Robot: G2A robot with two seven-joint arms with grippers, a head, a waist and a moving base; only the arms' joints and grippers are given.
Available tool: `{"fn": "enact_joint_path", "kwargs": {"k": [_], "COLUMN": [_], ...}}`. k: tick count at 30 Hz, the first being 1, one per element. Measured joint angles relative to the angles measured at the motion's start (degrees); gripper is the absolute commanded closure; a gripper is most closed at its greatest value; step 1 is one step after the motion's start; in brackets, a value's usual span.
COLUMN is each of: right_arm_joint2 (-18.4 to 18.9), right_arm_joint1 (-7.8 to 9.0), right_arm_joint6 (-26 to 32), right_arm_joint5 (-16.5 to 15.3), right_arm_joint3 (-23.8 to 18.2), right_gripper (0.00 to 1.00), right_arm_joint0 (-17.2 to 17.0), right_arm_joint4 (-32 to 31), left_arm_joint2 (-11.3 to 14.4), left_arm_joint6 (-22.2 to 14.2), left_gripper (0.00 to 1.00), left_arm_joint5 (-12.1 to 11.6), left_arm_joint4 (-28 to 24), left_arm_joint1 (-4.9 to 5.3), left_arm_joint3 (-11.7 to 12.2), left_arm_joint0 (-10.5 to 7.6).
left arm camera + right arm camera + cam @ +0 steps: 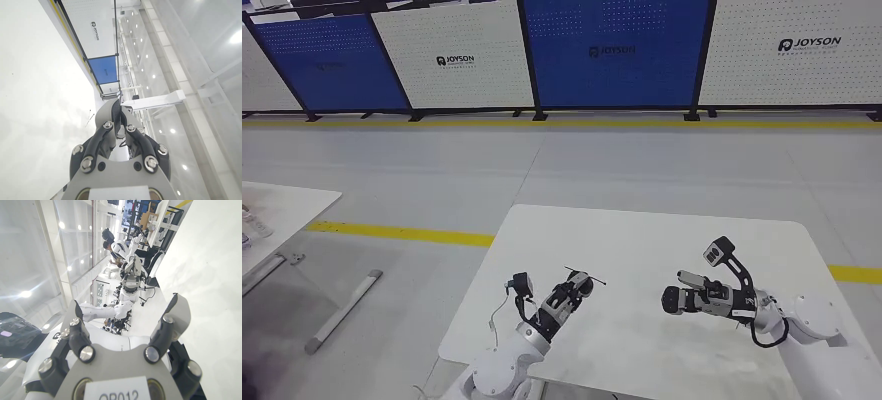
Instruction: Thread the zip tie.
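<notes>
My left claw [578, 288] is pinched shut on the zip tie [587, 277], a thin black strip crossing its tips just above the desk [642, 235]. My right claw [672, 298] hangs well apart, facing it, spread wide and empty. I judge the step is taking the free tail. I should come in level, line up with the strip, close near its end, and hold the left claw steady.
</notes>
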Motion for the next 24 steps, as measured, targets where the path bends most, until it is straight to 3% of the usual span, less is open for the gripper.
{"fn": "enact_joint_path", "kwargs": {"k": [5, 8, 10, 13, 24], "right_arm_joint2": [0.00, 0.00, 0.00, 0.00, 0.00], "right_arm_joint1": [0.00, 0.00, 0.00, 0.00, 0.00], "right_arm_joint6": [0.00, 0.00, 0.00, 0.00, 0.00], "right_arm_joint5": [0.00, 0.00, 0.00, 0.00, 0.00], "right_arm_joint3": [0.00, 0.00, 0.00, 0.00, 0.00], "right_gripper": [0.00, 0.00, 0.00, 0.00, 0.00], "right_arm_joint0": [0.00, 0.00, 0.00, 0.00, 0.00], "right_arm_joint4": [0.00, 0.00, 0.00, 0.00, 0.00], "left_arm_joint2": [0.05, 0.53, 1.03, 0.70, 0.67], "left_arm_joint6": [0.01, 1.27, 0.27, -2.24, -2.15], "left_gripper": [1.00, 1.00, 1.00, 1.00, 1.00], "left_arm_joint5": [0.25, -0.23, -0.21, -0.02, -0.05], "left_arm_joint4": [0.52, 4.93, 6.69, 5.96, 5.81], "left_arm_joint1": [0.02, 0.07, 0.15, 0.35, 0.34], "left_arm_joint3": [0.31, 1.99, 2.79, 2.76, 2.71], "left_arm_joint0": [-0.13, -0.39, -0.16, 0.31, 0.33]}}
